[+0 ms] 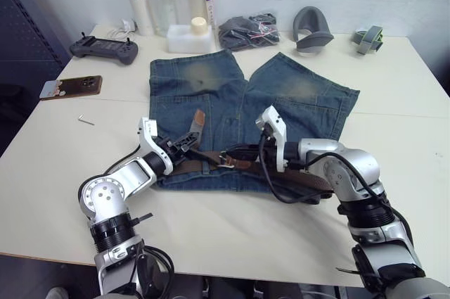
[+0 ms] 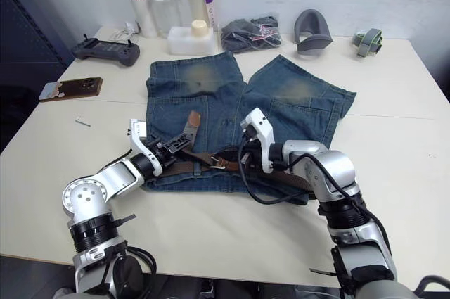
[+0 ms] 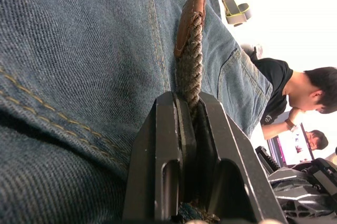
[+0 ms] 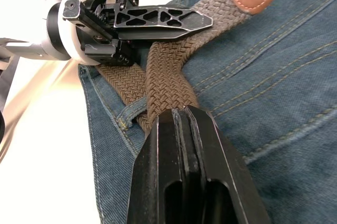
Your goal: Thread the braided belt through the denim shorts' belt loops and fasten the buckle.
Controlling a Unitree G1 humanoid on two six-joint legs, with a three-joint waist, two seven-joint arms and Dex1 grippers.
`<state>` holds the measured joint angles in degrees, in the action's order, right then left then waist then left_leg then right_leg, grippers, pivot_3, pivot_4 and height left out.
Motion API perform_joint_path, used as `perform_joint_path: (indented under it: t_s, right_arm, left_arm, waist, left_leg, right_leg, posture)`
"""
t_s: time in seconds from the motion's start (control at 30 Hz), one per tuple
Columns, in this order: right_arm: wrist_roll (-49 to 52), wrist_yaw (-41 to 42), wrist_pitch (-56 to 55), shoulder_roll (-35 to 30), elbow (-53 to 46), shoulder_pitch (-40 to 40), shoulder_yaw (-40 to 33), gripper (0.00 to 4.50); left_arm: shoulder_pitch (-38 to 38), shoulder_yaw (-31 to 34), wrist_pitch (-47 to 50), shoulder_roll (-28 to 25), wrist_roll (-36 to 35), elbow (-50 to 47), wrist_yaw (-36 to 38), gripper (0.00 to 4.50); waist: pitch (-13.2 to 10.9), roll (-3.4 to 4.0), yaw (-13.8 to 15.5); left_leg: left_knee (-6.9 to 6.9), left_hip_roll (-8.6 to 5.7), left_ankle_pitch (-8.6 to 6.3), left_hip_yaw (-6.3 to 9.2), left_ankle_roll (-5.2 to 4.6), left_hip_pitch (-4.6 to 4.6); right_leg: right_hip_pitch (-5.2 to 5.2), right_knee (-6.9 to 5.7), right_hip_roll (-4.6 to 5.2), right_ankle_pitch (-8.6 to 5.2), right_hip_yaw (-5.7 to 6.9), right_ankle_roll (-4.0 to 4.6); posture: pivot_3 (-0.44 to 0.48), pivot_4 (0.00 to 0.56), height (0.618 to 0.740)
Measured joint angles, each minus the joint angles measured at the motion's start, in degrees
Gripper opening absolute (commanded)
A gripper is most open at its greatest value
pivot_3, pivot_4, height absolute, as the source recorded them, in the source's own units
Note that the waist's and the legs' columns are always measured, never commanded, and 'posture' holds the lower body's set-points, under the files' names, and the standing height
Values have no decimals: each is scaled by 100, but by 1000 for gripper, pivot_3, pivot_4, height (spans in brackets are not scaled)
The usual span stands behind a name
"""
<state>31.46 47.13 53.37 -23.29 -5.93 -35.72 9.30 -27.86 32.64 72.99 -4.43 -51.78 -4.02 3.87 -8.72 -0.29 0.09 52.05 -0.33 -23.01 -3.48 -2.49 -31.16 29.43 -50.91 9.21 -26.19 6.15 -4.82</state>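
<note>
Left eye view, bottles (image 1: 163, 0) behind denim shorts (image 1: 239, 112), left hand (image 1: 188, 138) (image 1: 235, 153) clamped on braided belt (image 1: 198, 123), right hand shut empty

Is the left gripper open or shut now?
Shut: the left gripper pinches the brown braided belt between its two black fingers, over the blue denim shorts.

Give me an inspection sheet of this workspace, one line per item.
Surface: pale table.
Job's things: denim shorts lie flat, legs pointing away from the robot; braided belt lies along the waistband, buckle near its middle, leather-capped tip raised over the shorts.
Clutter: bottles, white box, dark bundle, game controller, phone, hex key, grey holder.
Grippers: left gripper shut on the belt near the tip; right gripper shut empty over the belt by the buckle.
Cables: black cable looping off the right arm onto the shorts.
Surroundings: white wall; seated people in the left wrist view.
</note>
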Motion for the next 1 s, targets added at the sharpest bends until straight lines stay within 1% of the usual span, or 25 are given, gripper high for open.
perform_joint_path:
  t_s: [0.2,0.43,1.0]
  right_arm:
    - [-239,-40,-173,70,76,31,341,57]
    - [-371,-117,-193,69,77,-16,396,57]
    - [-596,-261,519,-7,-194,-425,834,57]
  left_arm:
    - [45,-12,-46,-37,-66,-7,-21,0]
    - [73,-18,-76,-58,-161,-7,-93,0]
    - [297,-147,-371,-33,-380,-160,-247,0]
  waist:
    - [-1,1,-6]
    - [-1,1,-11]
    - [2,4,-22]
  left_leg:
    - [-1,0,1,1,1,1]
    - [-3,0,1,3,1,2]
    - [-20,0,1,4,2,6]
  right_leg:
    - [0,0,0,0,1,0]
    - [-2,3,0,0,2,0]
    - [-5,20,0,0,4,0]
  posture:
    - [0,150,649]
    - [0,150,649]
    - [0,150,649]
